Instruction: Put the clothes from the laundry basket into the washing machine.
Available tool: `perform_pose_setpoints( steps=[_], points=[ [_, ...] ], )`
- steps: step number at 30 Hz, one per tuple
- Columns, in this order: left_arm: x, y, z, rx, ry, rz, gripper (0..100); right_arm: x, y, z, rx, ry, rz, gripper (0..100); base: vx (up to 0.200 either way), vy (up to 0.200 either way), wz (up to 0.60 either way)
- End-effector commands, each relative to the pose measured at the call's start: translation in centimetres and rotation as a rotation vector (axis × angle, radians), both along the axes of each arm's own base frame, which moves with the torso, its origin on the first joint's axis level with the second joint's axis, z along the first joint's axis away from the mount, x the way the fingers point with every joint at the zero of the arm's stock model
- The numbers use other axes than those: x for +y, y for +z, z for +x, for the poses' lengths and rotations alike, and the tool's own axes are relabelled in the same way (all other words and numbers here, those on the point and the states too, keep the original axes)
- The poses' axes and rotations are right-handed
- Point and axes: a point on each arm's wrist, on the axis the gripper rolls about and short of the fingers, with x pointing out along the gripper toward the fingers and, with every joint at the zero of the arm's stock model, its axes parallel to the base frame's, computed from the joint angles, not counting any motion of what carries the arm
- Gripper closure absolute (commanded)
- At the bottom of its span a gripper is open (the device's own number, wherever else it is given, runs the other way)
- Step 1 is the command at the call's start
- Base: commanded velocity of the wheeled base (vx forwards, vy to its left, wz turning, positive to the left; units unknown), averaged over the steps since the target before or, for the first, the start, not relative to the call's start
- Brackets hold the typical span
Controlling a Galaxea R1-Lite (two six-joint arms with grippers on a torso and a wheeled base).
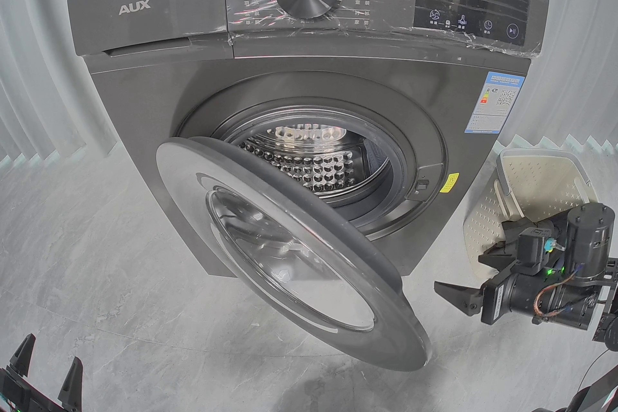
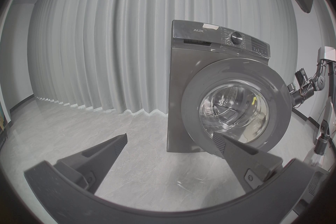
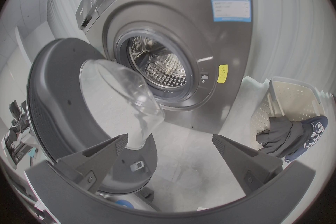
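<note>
Washing machine (image 1: 161, 91) stands ahead of me, its door (image 1: 290, 252) swung open on the left and the drum (image 1: 309, 162) exposed. Laundry basket (image 1: 547, 175) sits on the floor just right of the machine. The clothes (image 3: 280, 137), one dark grey and one navy, drape over its rim. My right hand (image 1: 467, 275) hangs near the basket, fingers wide, holding nothing. My left hand (image 1: 50, 358) is low at near left, likewise wide and unladen.
</note>
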Motion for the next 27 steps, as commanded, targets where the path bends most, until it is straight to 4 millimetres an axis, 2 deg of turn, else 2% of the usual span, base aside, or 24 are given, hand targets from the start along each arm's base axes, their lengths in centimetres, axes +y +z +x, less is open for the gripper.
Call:
perform_pose_setpoints(
  steps=[1,7,12,15,19,24,27],
  points=[
    [0.0,-0.4,0.0,0.003,0.0,0.0,0,1.0,-1.2,0.0,0.044,0.036,-0.039,0,0.0,0.0,0.0],
    [0.0,-0.4,0.0,0.003,0.0,0.0,0,2.3,-1.4,-1.2,0.057,0.116,-0.035,0,0.0,0.0,0.0],
    [0.0,-0.4,0.0,0.003,0.0,0.0,0,2.6,-1.6,-1.5,0.065,0.138,-0.035,0,0.0,0.0,0.0],
    [0.0,-0.4,0.0,0.005,0.0,0.0,0,3.1,-2.1,-2.5,0.078,0.209,-0.033,0,0.0,0.0,0.0],
    [0.0,-0.4,0.0,0.005,0.0,0.0,0,3.7,-2.1,-2.8,0.053,0.277,0.005,0,0.0,0.0,0.0],
    [0.0,-0.4,0.0,0.003,0.0,0.0,0,4.1,-1.7,-2.2,0.017,0.269,0.032,0,0.0,0.0,0.0],
    [0.0,-0.4,0.0,0.003,0.0,0.0,0,4.4,-1.3,0.0,0.009,0.163,0.045,0,0.0,0.0,0.0]
  ],
)
